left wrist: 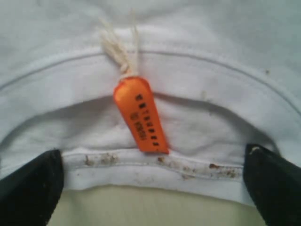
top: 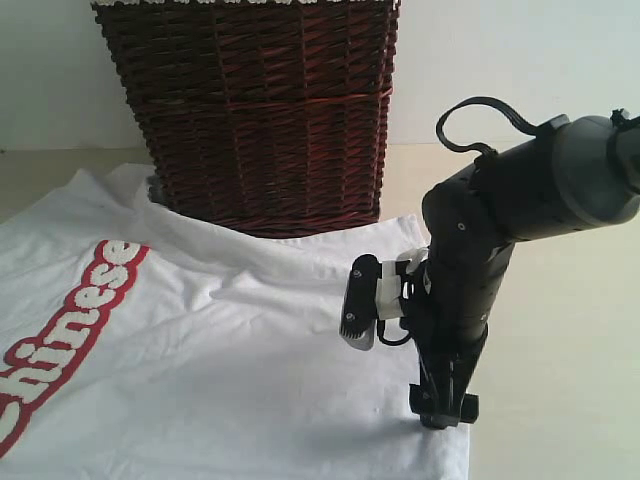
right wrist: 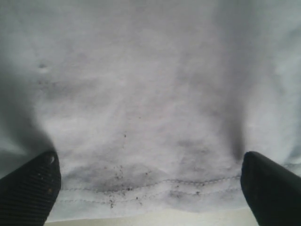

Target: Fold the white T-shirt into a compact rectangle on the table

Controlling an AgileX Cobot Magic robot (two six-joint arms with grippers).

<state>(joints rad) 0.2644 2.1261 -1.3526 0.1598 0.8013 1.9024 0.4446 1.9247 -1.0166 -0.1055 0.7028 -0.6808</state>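
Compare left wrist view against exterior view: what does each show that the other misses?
Left wrist only: orange neck tag on its string, the speckled collar seam, open jaws flanking that collar. Exterior only: dark wicker basket, red lettering, the right arm pointing down near the cloth's corner. Both: the white T-shirt lying on the cream table.

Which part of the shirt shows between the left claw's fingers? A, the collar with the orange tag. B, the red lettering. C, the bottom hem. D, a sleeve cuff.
A: in the left wrist view the orange tag hangs at the collar, framed by the open left claw.
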